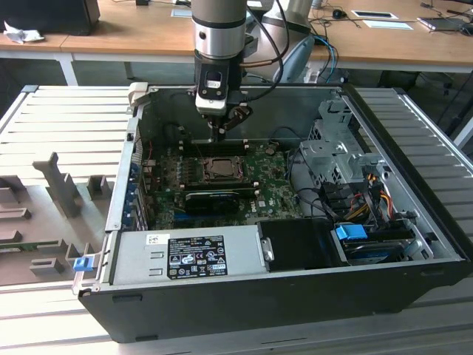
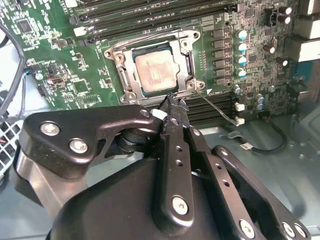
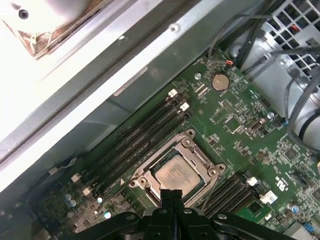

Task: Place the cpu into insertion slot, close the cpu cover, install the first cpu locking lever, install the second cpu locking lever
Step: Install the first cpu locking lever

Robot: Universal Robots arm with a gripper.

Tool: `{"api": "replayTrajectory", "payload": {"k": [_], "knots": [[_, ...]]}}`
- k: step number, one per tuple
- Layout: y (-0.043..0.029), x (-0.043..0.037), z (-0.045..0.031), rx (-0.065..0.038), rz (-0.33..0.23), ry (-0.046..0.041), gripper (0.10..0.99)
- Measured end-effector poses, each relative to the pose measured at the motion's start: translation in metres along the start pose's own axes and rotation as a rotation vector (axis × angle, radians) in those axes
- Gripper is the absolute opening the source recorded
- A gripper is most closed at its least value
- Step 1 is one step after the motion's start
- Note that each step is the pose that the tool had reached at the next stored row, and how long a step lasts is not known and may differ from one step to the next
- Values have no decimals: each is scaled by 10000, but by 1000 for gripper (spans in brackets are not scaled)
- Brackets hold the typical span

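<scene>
Above the insertion slot: gripper (image 1: 215,137) hangs at the slot's edge, on the side of the memory slots (image 1: 211,148), tips clear of the board.
Tool state: fingers pressed together in both wrist views, nothing visible between them. A narrow closed tip looks suited to nudging thin wire, not gripping.
cpu (image 2: 157,72): lies flat in the insertion slot (image 2: 119,59), metal top up, square to the rim. Placement looks done.
cpu cover (image 2: 152,46): appears down over the chip's edges, with the top showing through the window. Likely there to pin the chip seated.
Locking lever (image 2: 217,107): thin wire runs out from a slot corner across the memory slots, away from the frame. Looks unlatched, but I can't tell for sure.
Second lever: wire along the far edge of the frame. Latch state unclear.
Case (image 1: 414,185): lies on its side, open, so the motherboard (image 1: 273,192) faces up for vertical access.
Arm (image 1: 219,29): comes straight down into the case, wrist vertical, gripper pointing at the board.
</scene>
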State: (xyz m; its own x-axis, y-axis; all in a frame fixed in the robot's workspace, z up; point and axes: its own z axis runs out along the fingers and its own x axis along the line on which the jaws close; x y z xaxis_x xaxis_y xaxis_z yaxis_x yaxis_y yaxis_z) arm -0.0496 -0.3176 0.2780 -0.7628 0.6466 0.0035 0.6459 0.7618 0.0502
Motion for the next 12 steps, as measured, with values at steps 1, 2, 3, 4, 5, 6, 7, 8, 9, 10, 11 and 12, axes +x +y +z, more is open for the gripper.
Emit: {"api": "replayTrajectory", "payload": {"k": [1, 2, 3, 4, 5, 6, 7, 8, 9, 10, 11, 12], "knots": [[0, 0, 0, 1, -143, 7, 106], [0, 0, 0, 1, -276, 14, 106], [0, 0, 0, 1, -421, 21, 106], [0, 0, 0, 2, -601, 30, 106], [0, 0, 0, 3, -813, 41, 106], [0, 0, 0, 4, -927, 46, 106], [0, 0, 0, 4, -1043, 52, 106], [0, 0, 0, 4, -1154, 58, 106], [0, 0, 0, 5, -1250, 63, 106], [-1, 0, 0, 5, -1371, 69, 106], [-1, -1, 0, 5, -1447, 73, 106], [-1, -1, 0, 7, -1565, 79, 106]]}}
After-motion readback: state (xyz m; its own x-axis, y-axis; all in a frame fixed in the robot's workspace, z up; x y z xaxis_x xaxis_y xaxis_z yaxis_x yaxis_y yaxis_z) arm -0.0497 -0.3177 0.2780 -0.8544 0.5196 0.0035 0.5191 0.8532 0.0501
